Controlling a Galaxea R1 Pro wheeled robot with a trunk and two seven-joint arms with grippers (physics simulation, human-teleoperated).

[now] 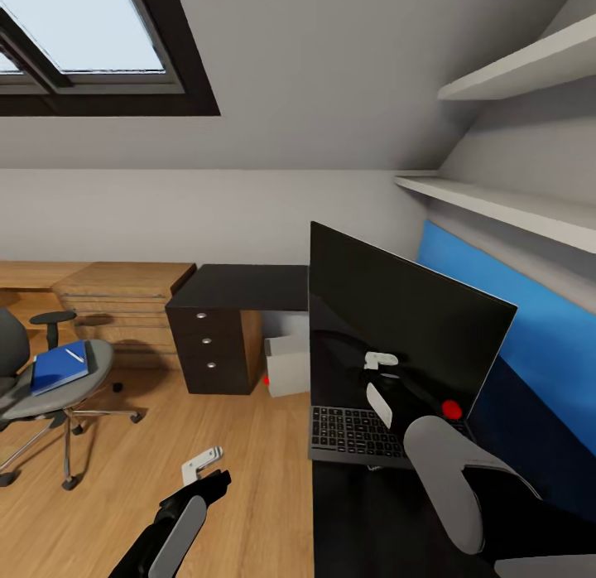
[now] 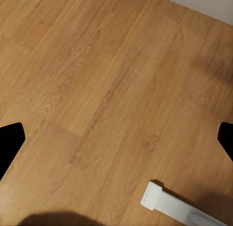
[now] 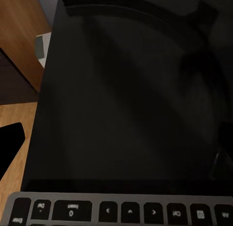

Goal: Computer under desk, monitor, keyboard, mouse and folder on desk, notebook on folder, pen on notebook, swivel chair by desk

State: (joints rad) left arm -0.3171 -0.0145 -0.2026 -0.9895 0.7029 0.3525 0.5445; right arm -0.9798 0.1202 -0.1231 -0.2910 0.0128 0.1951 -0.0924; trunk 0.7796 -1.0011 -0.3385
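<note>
Folder (image 1: 60, 367) seen on chair (image 1: 50, 392) seat, left edge of frame; thin, stiff, probably slippery, best pinched at overhanging edge. Left gripper (image 1: 201, 464) spread wide over floor; right gripper (image 1: 379, 378) can't be judged, near keyboard (image 1: 356, 431).

A home attic room fitted out as a study corner is shown. A sloped ceiling with a dark-framed skylight (image 1: 91, 40) is seen at the upper left, and white wall shelves (image 1: 513, 139) are fixed at the right above a blue wall panel (image 1: 538, 329). A glossy black desk (image 1: 248, 284) with a drawer unit is set on a light wood floor (image 1: 165, 470) (laminate planks, by the look), and a grey swivel chair (image 1: 50, 379) and a light-wood drawer chest (image 1: 124, 301) are placed at the left.
</note>
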